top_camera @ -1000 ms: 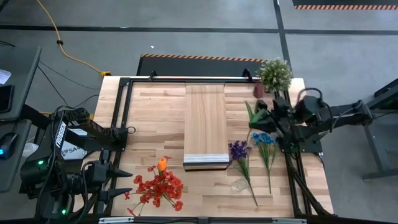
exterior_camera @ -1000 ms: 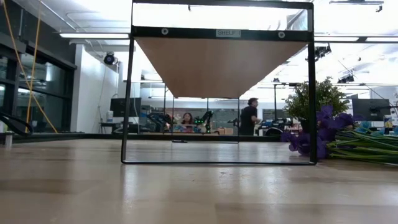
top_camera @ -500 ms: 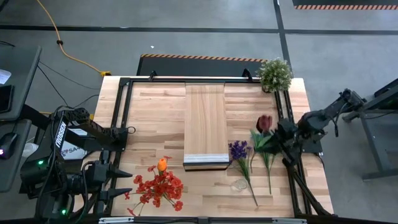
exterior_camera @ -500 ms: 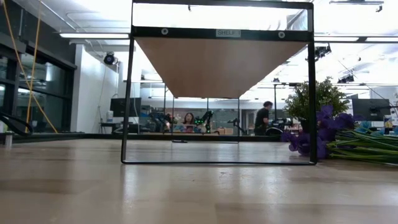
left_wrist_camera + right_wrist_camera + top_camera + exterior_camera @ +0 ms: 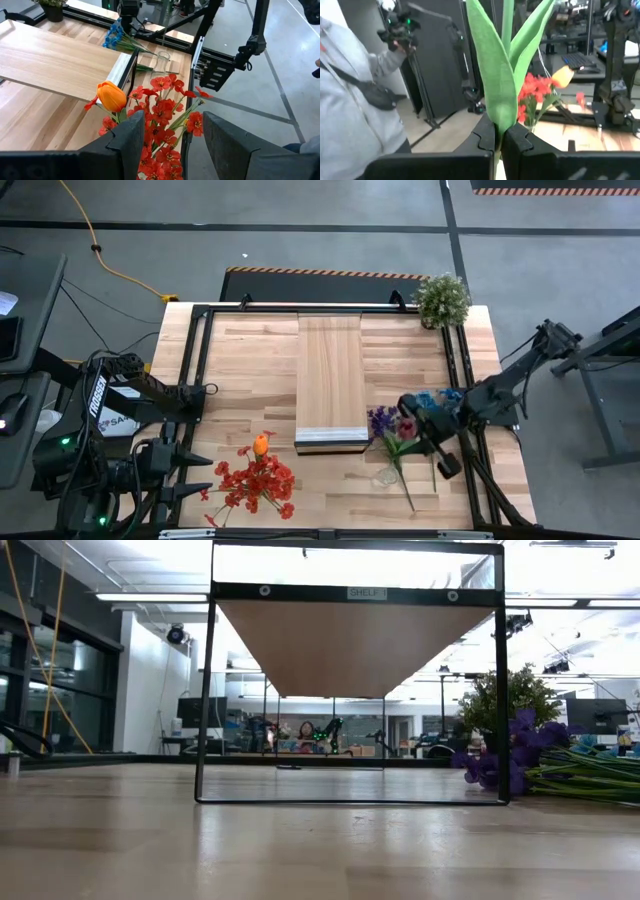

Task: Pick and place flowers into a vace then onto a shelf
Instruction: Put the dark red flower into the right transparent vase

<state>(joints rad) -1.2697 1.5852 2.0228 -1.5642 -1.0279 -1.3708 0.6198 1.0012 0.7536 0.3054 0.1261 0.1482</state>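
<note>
While our right gripper [image 5: 499, 137] fingers are pinching a dark maroon, green-leaved flower [image 5: 406, 427] stem above the slatted wooden desk [image 5: 250, 370], our left gripper [image 5: 172, 142] fingers are hovering spread beside the red flowers [image 5: 162, 112].

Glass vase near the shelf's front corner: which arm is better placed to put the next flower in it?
Right. The right gripper is shut on a maroon flower just above the glass vase. The left gripper waits open and empty by the red flowers.
</note>
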